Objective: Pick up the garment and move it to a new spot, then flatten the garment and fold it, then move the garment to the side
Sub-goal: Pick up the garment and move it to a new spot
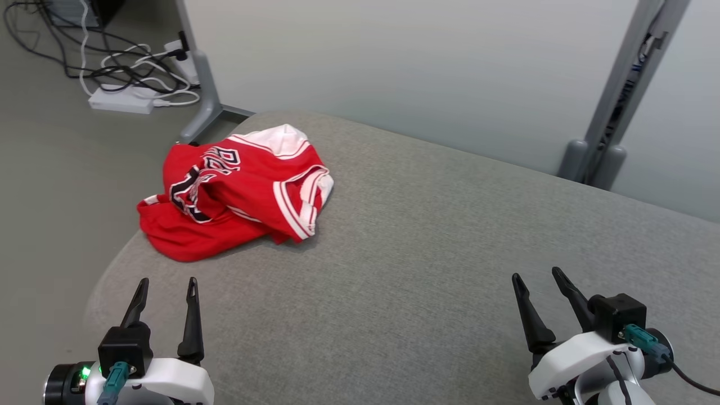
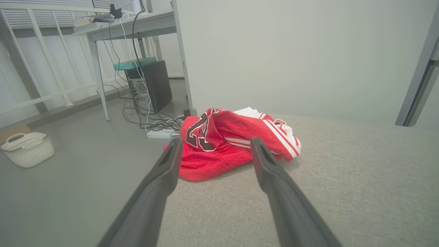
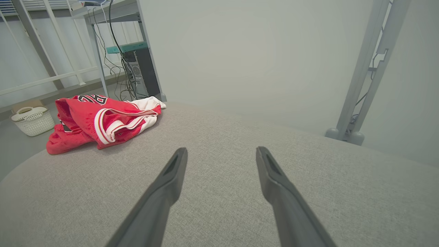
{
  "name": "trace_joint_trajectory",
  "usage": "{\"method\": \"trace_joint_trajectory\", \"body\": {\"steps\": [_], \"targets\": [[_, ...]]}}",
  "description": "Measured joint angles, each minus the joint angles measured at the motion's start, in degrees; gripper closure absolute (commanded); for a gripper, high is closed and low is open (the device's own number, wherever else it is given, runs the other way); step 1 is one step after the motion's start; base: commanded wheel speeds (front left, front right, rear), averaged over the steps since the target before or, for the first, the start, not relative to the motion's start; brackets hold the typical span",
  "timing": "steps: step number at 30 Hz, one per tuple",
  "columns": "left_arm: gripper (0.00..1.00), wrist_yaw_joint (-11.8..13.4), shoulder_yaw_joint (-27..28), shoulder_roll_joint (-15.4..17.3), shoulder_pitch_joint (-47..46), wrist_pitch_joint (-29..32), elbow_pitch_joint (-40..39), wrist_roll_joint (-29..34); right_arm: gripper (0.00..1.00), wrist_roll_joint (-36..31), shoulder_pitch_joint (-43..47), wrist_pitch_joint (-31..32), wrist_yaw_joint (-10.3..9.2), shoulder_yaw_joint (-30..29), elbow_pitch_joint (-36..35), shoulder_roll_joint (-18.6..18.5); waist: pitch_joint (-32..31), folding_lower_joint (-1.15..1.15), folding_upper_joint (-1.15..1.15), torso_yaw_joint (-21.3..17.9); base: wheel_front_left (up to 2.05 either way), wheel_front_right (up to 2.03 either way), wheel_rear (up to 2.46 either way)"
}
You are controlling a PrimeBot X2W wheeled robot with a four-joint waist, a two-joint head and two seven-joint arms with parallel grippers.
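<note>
**Pick-up not begun: both hands empty, jersey bunched at the corner**

Left hand (image 1: 168, 280) has its fingers spread and holds nothing. It hovers short of the garment (image 1: 236, 191), on the garment's near side. Right hand (image 1: 536, 273) is also spread and empty, well apart from the garment and off to its right. The grey surface (image 1: 422, 253) is bare on the near and right sides of the garment.

The garment is a red jersey with white trim, crumpled in a heap. Its left part lies at the surface's rim, maybe just over it.

The left hand looks like the better reach. Come in low and pinch a raised fold on the near side or top, not the flat bottom layer. Lift clear before carrying it rightward, because dragging risks pulling it off the rim. Beyond the garment, cables (image 1: 129, 84) lie on the floor.
</note>
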Motion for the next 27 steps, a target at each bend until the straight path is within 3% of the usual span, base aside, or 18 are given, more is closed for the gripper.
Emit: {"method": "trace_joint_trajectory", "body": {"steps": [11,27], "targets": [[0.00,0.52,-0.14,0.58,0.57,0.03,-0.60,-0.46,0.00,0.70,-0.12,-0.57,0.00,1.33,0.91,0.02,-0.11,0.00,0.00,4.61,0.00,0.00,0.00],[0.00,0.51,-1.40,2.01,-1.33,0.56,-1.64,-0.29,0.00,0.60,-0.43,-0.47,0.00,1.85,1.52,0.02,0.18,0.00,0.00,3.34,0.00,0.00,0.00]]}}
